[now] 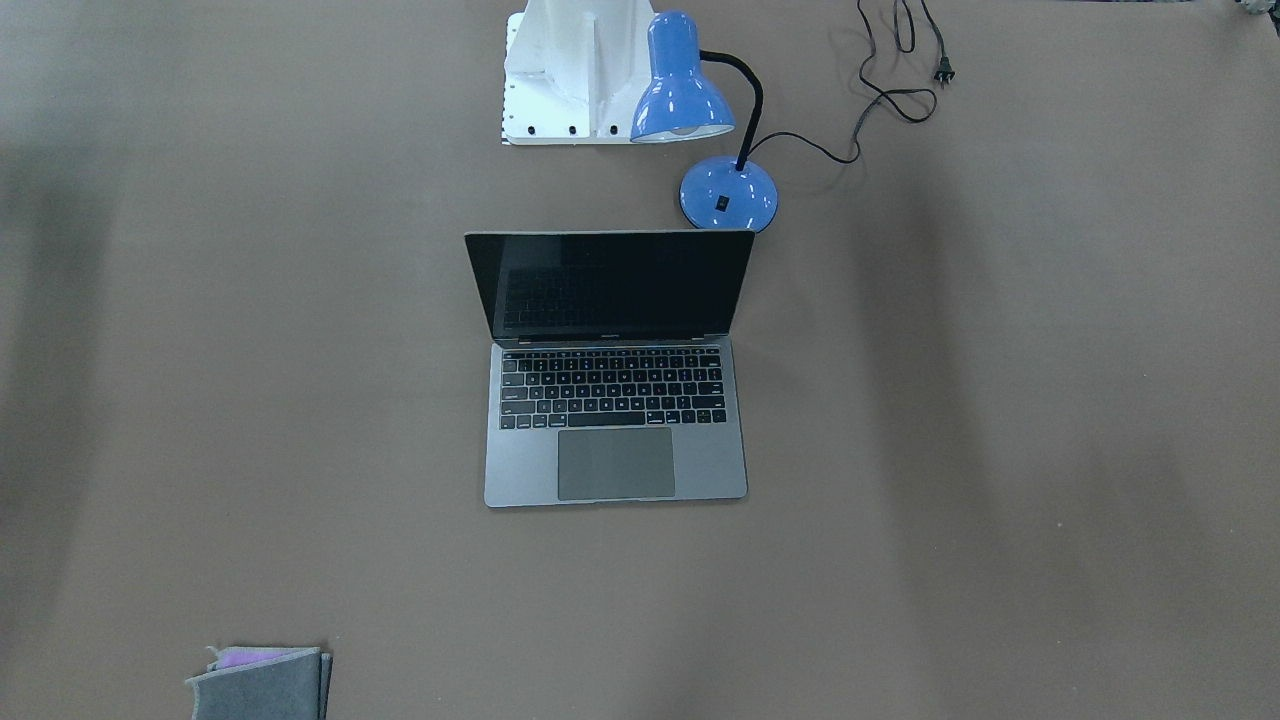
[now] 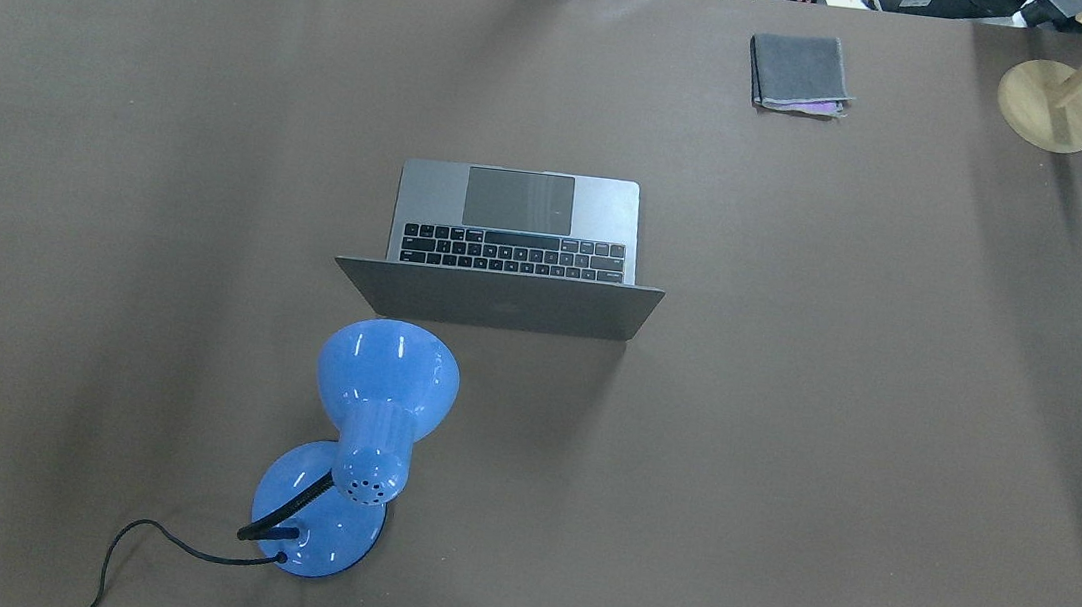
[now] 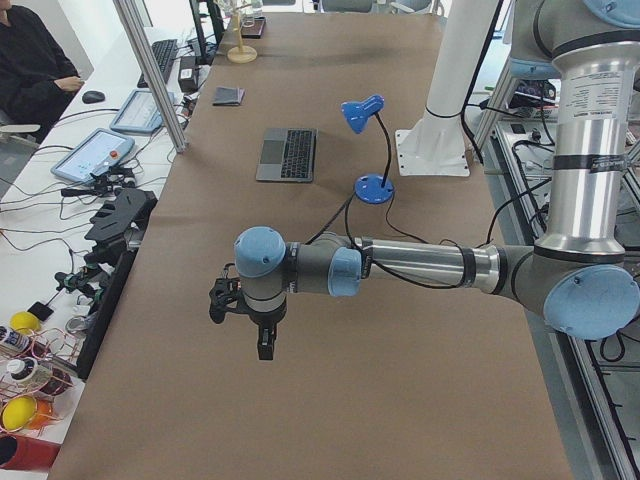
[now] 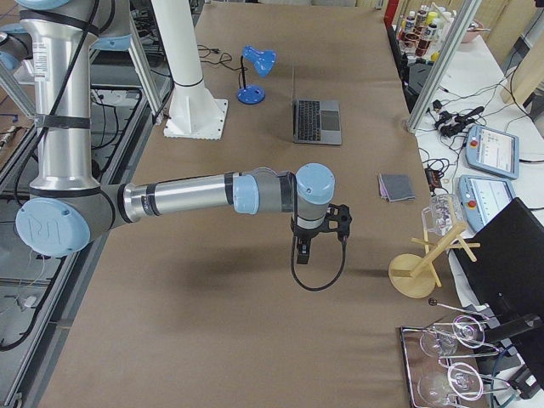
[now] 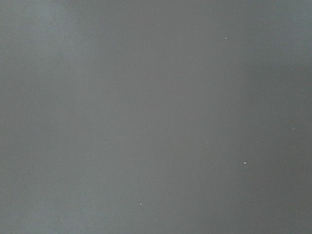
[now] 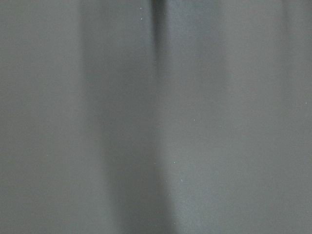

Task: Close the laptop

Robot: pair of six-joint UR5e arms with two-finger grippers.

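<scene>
laptop [image 2: 512, 240] sits open in middle of bench [image 2: 845, 376], lid [image 2: 501, 301] backing onto robot. My guess: stiff metal, base heavy enough to stay put, glossy screen scratches easy. So no pinching, just nudge lid's top edge forward and down.

Around, left to right:
- left tool [image 3: 265, 350] well off to side, can't tell if open
- blue desk lamp [image 2: 367, 426], shade just behind lid's left corner, likely in the way
- grey felt pouch [image 2: 798, 73], wooden stand [image 2: 1051, 106], well apart
- right tool [image 4: 304, 251], same, can't tell

The left arm [image 3: 420, 266] and the right arm [image 4: 183, 195] are stretching out flat. The left gripper [image 3: 264, 346] and the right gripper [image 4: 303, 249] are pointing down; how wide, I cannot tell.
</scene>
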